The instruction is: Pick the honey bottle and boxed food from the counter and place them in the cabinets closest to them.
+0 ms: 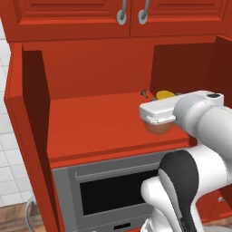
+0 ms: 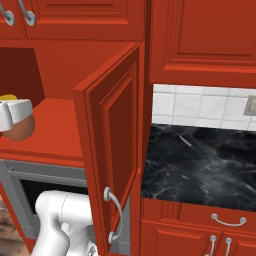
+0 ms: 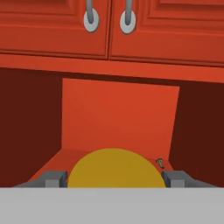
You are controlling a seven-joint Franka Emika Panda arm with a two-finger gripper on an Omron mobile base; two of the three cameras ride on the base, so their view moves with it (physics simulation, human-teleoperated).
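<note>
Orange-brown honey bottle sits half-hidden under the gripper.

Glossy red cabinets take most of the room, and two curved silver handles hang at the top centre of the left base view. Below them an open compartment has a plain red shelf and dark red side walls. Under the shelf sits a grey built-in oven with a dark window. White wall tiles run along the left edge, and some brown wooden floor shows in the lower left corner. In the right base view a panelled door stands open at the centre. To its right lies the black veined counter, with white tiles behind it, a grey wall plate at the right edge and a red drawer front below.
</note>
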